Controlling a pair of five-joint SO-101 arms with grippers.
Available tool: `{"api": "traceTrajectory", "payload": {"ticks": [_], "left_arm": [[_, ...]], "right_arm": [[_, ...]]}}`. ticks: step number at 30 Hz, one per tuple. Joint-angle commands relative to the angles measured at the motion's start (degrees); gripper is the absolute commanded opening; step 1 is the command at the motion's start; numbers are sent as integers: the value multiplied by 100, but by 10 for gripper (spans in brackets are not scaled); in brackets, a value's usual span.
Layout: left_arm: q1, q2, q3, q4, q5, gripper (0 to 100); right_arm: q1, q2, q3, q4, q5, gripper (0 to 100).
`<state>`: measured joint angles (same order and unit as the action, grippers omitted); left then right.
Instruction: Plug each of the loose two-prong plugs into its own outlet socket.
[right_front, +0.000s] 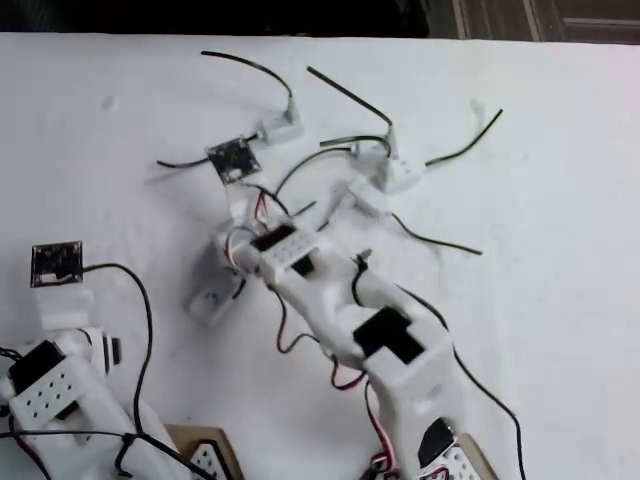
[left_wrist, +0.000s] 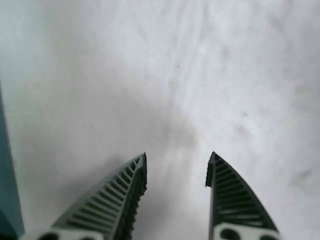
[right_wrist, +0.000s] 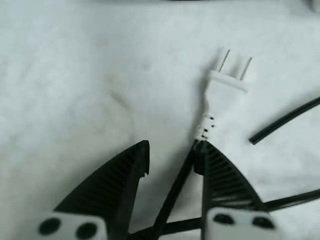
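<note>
Jaws of the left gripper (left_wrist: 178, 156) stand spread over bare table (left_wrist: 190, 70), holding nothing, going by its wrist camera. From the right wrist, the right gripper (right_wrist: 172, 147) is spread too. A white plug (right_wrist: 226, 89) lies flat just past its tips, prongs pointing away, and the black cord (right_wrist: 172, 192) runs back between the jaws against one finger. From above, plugs and sockets (right_front: 385, 170) lie scattered near the middle of the table's far edge. I'd worry that closing now would pinch only cord, leaving the plug to dangle and twist off line.
</note>
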<state>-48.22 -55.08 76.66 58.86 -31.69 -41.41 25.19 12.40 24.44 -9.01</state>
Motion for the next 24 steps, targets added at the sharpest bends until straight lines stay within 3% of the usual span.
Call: {"api": "traceTrajectory", "payload": {"ticks": [1, 8, 16, 24], "left_arm": [[57, -84, -26, -79, -44, 205], [57, -84, -26, -79, -44, 204], [57, -84, -26, -79, -44, 204], [57, -84, -26, -79, -44, 204]], "right_arm": [[57, 66, -624, 725, -44, 19], [119, -189, -677, 1253, 0, 18], [382, -1771, -659, 2413, 35, 17], [875, -3468, -211, 3846, 862, 17]]}}
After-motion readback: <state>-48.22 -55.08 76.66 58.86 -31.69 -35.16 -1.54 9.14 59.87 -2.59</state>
